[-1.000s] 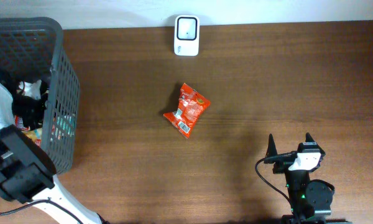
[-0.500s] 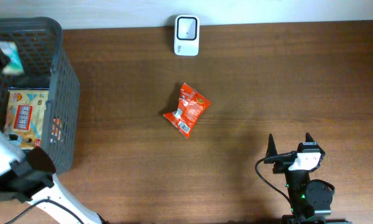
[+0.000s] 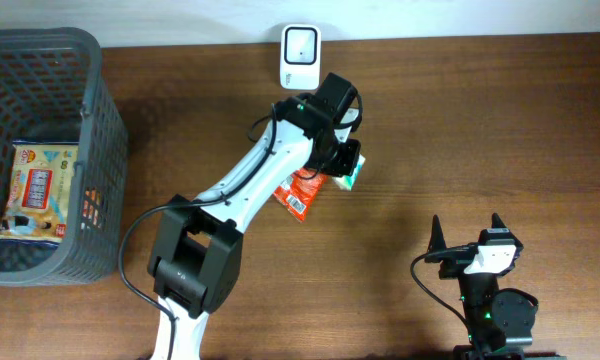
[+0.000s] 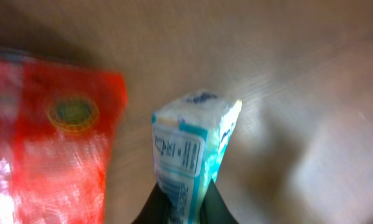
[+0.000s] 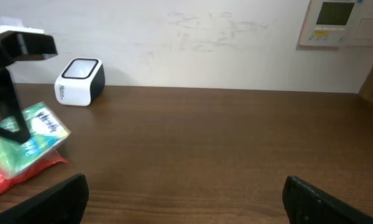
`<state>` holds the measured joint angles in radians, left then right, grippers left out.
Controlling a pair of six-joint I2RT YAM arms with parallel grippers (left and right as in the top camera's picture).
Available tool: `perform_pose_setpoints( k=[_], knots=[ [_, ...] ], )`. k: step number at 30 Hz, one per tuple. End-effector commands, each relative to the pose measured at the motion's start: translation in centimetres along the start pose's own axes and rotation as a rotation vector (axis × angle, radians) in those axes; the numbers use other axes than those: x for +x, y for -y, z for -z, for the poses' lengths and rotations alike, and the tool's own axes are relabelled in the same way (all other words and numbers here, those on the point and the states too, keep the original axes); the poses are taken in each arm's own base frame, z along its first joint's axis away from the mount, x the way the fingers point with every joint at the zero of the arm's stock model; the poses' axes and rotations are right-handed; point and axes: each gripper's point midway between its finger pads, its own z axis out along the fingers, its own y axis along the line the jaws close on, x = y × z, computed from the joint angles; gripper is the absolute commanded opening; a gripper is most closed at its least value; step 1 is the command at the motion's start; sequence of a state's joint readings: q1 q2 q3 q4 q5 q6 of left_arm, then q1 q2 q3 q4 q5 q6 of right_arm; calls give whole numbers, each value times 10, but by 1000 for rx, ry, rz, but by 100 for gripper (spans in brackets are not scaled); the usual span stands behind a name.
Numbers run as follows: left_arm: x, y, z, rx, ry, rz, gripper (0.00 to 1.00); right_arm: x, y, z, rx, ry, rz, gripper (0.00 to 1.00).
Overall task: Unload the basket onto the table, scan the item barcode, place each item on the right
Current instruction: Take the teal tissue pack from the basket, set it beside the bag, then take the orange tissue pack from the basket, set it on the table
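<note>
The left gripper [image 3: 346, 163] pinches the packet [image 4: 193, 149] tight. The scanner [image 3: 301, 57] is near, ahead and a bit left.

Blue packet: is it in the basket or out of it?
Out. The left tool pinches the blue packet beside the red bag, far from the basket.

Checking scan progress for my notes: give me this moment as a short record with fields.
held item: teal-and-white packet, clamped in the left jaws
right jaws: open, holding nothing
scanner: small white box scanner at the far edge, apart from the packet
loose item: red snack bag, partly under the left arm
basket: grey plastic basket, yellow snack pack inside
</note>
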<state>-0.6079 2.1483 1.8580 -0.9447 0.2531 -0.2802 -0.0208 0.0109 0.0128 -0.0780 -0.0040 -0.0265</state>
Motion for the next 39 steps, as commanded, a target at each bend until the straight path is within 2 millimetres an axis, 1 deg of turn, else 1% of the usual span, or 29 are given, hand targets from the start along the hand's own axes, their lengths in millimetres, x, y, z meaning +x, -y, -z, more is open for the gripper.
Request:
perform_pose_setpoints(
  k=[1, 2, 3, 4, 5, 6, 7, 8, 9, 10, 11, 12, 13, 14, 15, 16, 17, 19, 21, 23, 26, 30, 31, 32, 33, 34, 36, 38, 39],
  knots=[
    [9, -17, -16, -159, 31, -43, 52, 3, 2, 0, 11, -4, -5, 99],
    [3, -24, -9, -196, 48, -88, 70, 3, 2, 0, 11, -4, -5, 99],
    [-6, -29, 7, -212, 56, -112, 82, 3, 2, 0, 11, -4, -5, 99],
    [-32, -34, 55, -218, 105, -94, 99, 3, 2, 0, 11, -4, -5, 99],
    [-44, -36, 80, -218, 142, -79, 99, 3, 2, 0, 11, -4, -5, 99],
    [-61, -40, 118, -219, 204, -56, 99, 3, 2, 0, 11, -4, -5, 99],
    [-90, -61, 221, -232, 403, 8, 99, 3, 2, 0, 11, -4, -5, 99],
    [-98, -80, 275, -262, 517, 12, 99, 3, 2, 0, 11, -4, -5, 99],
    [-96, -115, 343, -338, 654, 18, 100, 3, 2, 0, 11, -4, -5, 99],
    [-78, -160, 392, -431, 735, 116, 97, 3, 2, 0, 11, -4, -5, 99],
    [-33, -227, 440, -564, 762, 284, 90, 3, 2, 0, 11, -4, -5, 99],
    [19, -294, 464, -661, 725, 466, 86, 3, 2, 0, 11, -4, -5, 99],
    [43, -322, 469, -694, 693, 550, 78, 3, 2, 0, 11, -4, -5, 99],
    [74, -354, 468, -715, 628, 648, 57, 3, 2, 0, 11, -4, -5, 99],
    [91, -377, 449, -643, 544, 668, 57, 3, 2, 0, 11, -4, -5, 99],
    [115, -402, 414, -575, 406, 739, 64, 3, 2, 0, 11, -4, -5, 99],
    [129, -413, 388, -532, 309, 774, 66, 3, 2, 0, 11, -4, -5, 99],
    [155, -435, 309, -426, 108, 845, 65, 3, 2, 0, 11, -4, -5, 99],
    [174, -448, 258, -382, 20, 873, 62, 3, 2, 0, 11, -4, -5, 99],
    [188, -458, 215, -360, -18, 885, 54, 3, 2, 0, 11, -4, -5, 99],
    [196, -465, 190, -357, -23, 886, 55, 3, 2, 0, 11, -4, -5, 99],
    [217, -455, 160, -316, -91, 907, 50, 3, 2, 0, 11, -4, -5, 99],
    [222, -453, 154, -309, -104, 911, 44, 3, 2, 0, 11, -4, -5, 99],
    [223, -452, 152, -306, -108, 912, 20, 3, 2, 0, 11, -4, -5, 99],
    [220, -451, 155, -300, -100, 911, 3, 3, 2, 0, 11, -4, -5, 99],
    [207, -449, 174, -289, -72, 907, 0, 3, 2, 0, 11, -4, -5, 99],
    [168, -448, 245, -337, 47, 870, 0, 3, 2, 0, 11, -4, -5, 98],
    [124, -435, 348, -453, 294, 824, 0, 3, 2, 0, 11, -4, -5, 98],
    [91, -397, 427, -482, 552, 730, 0, 3, 2, 0, 11, -4, -5, 99]
  ],
)
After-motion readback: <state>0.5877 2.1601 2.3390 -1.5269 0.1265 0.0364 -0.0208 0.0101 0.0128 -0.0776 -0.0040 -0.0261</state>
